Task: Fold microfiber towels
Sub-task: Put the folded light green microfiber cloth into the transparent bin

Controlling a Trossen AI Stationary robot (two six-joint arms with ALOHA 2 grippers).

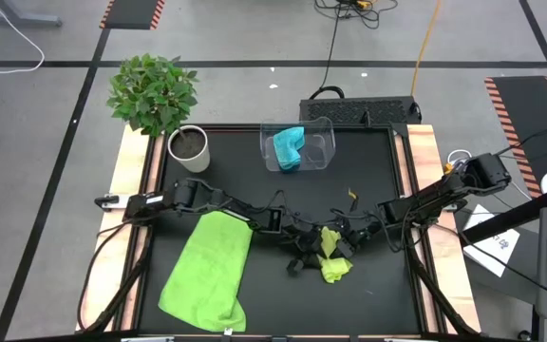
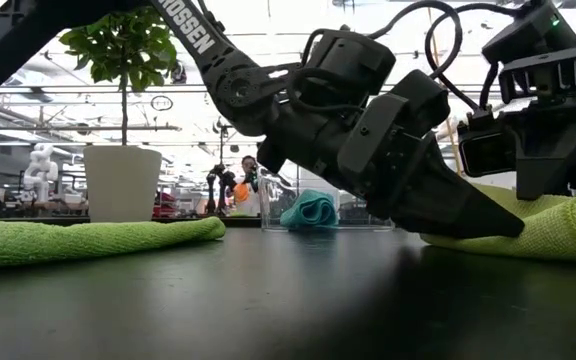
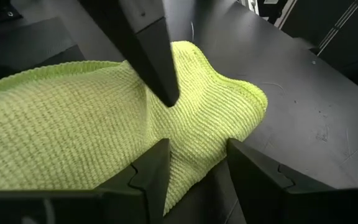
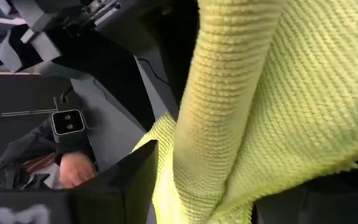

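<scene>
Black table point(image 1: 368, 190) with pale wooden side rails, standing on a grey floor crossed by dark tape lines. At 11 o'clock on the table, a white pot point(image 1: 189, 148) with a leafy plant point(image 1: 152, 92); at 12 o'clock, a clear bin point(image 1: 298, 146) holding the crumpled blue towel point(image 1: 288, 147). Beyond the far edge, a black box point(image 1: 359, 109) with cables. Seen level across the table: a bright hall with shelving, a small white figure at the left, and a person far off behind the bin. Spread flat at 7 o'clock, well apart from both grippers, the large green towel point(image 1: 209, 272). Bunched at about 5 o'clock near table centre, the small green towel point(image 1: 332, 256), with both arms meeting over it. Left gripper point(image 3: 194, 165) reaching in from 9 o'clock, fingers parted, a fold of that towel lying between the tips, no pinch shown; from the low camera, one dark fingertip point(image 2: 478, 215) lying along the towel's near edge at table level. Right gripper point(image 4: 201, 186) coming in from 3 o'clock, jaws spread wide with a thick hanging fold of the same towel filling the gap between them, cloth draped close to the lens; whether pressed or merely passing between the fingers, cannot tell. Past the cloth in that wrist view, a camera module and a person's hand low down.
</scene>
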